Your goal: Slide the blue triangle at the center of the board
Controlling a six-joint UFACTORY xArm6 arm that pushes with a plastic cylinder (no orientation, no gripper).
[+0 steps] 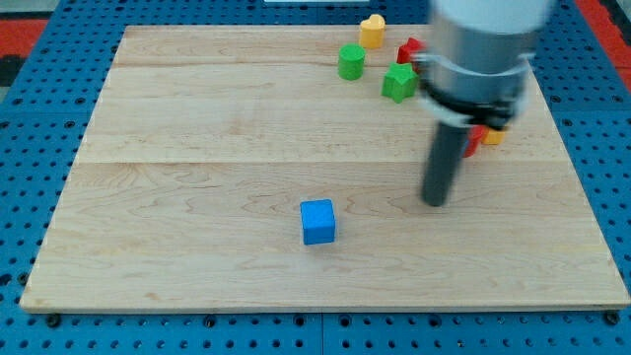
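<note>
Although the task names a blue triangle, no such shape is visible; the only blue piece in full view is 1 blue cube (317, 221), lying flat on the wooden board (197, 128) slightly below centre. My tip (434, 202) rests on the board to the view's right of that cube, well apart from it, with bare wood between them. As the arm ends in a plain rod, no jaws exist to open or close. Near the view's top sit 2 green blocks (351, 61) (399, 82), 1 yellow block (372, 31) and 1 red block (408, 50), partly hidden by the arm. Another red block (473, 144) and an orange-yellow block (492, 137) show just beside the rod.
</note>
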